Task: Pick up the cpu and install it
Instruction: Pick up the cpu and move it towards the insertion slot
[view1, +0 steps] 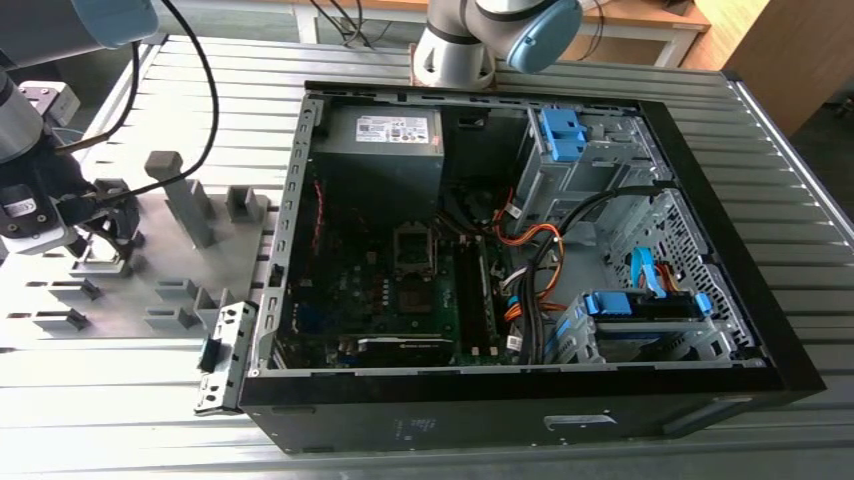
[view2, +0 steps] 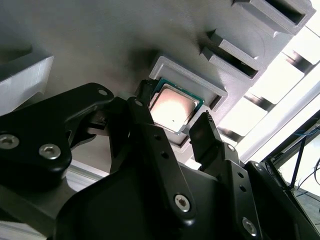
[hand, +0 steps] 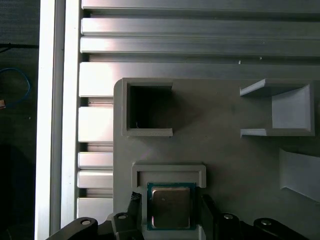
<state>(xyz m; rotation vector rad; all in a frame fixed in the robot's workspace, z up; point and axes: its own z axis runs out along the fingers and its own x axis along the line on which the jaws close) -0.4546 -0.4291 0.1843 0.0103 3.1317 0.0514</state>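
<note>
- Black fingers (view2: 150, 130) of the tool (view2: 172, 120) stand closest to the lens in both wrist views, spread and straddling the cpu (view2: 172, 106), with a slim gap showing at each side
- cpu lies flat, silvery top up, in its shallow nest on the grey holder plate (hand: 235, 150); the plate sits on the ribbed counter (hand: 200, 45) beside the computer case (view1: 747, 330)
- For a good grasp, I judge: set the pads square to two opposite edges, centre them, and close gently so the chip lifts level and clears the nest rim
- Count: one cpu, one tool with two fingers, one case; in the first wrist view the plate has one empty square pocket (hand: 147, 110) and one open-sided bracket (hand: 287, 110)
</note>
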